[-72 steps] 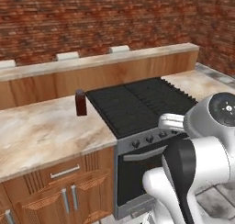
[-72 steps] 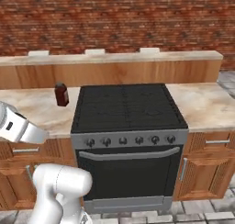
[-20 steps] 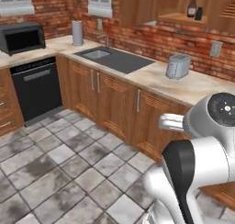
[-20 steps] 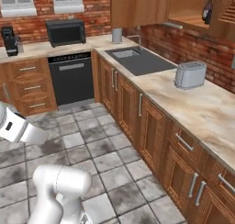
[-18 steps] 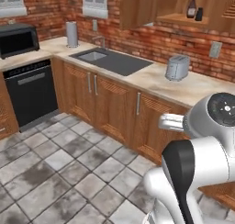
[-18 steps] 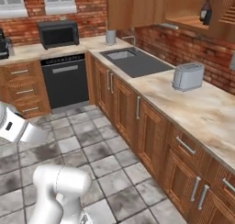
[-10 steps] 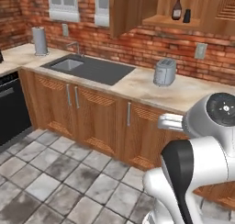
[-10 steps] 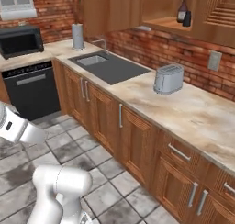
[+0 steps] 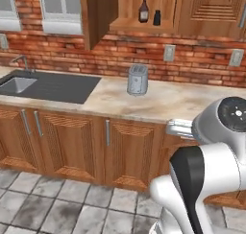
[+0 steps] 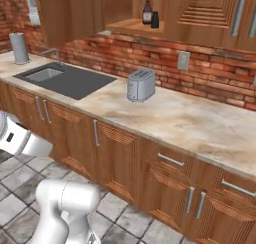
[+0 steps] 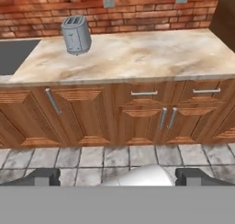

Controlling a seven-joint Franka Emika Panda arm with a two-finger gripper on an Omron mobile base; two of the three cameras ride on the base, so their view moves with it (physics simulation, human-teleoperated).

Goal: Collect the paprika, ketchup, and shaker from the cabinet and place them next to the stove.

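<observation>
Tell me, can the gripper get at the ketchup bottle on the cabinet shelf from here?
Probably not yet. The ketchup bottle stands high on the open shelf, doors aside, but the gripper hangs low, facing the counter.

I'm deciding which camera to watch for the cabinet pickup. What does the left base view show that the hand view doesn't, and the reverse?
Left base view alone: the ketchup and the shaker side by side on the cabinet shelf, and a window. Hand view alone: the tool with fingers wide apart over the floor, and the drawer handles. Both: the toaster, the counter, the sink, and the brick wall.
</observation>
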